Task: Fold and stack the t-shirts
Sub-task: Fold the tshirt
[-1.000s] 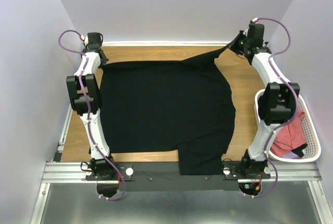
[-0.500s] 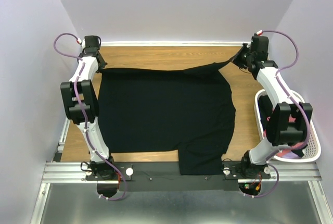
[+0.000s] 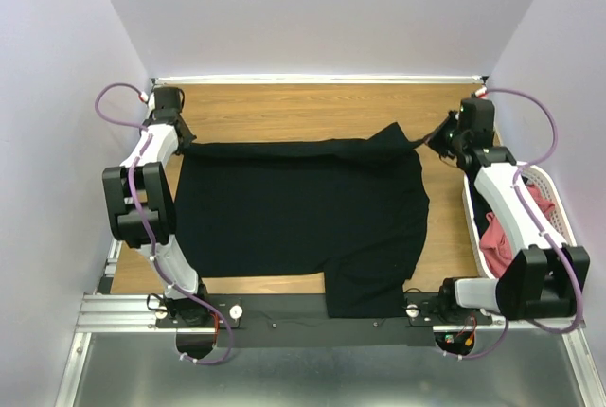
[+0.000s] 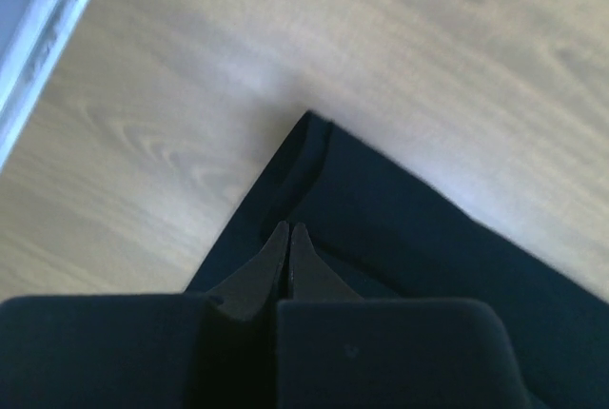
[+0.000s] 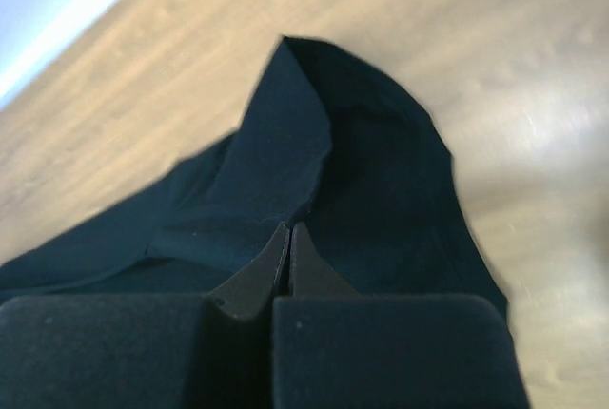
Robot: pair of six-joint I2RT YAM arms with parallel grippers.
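The black t-shirt lay spread across the wooden table, covering most of its middle. One near portion of the cloth draped over the table's near edge and onto the black rail between the two arm bases.

The left gripper was positioned at the shirt's far left corner. In the left wrist view its fingers were pressed together with no gap, pinching the black cloth; the corner of the shirt projected just past the fingertips and was held up above the wood.

The right gripper was positioned at the shirt's far right corner. Its fingers were likewise closed tight on the cloth. At this corner the fabric was drawn up off the table into a raised, peaked fold running towards the gripper.

The white mesh basket stood at the right edge of the table, beside the right arm. The salmon-red t-shirts lay bunched inside it, partly hidden behind the arm.
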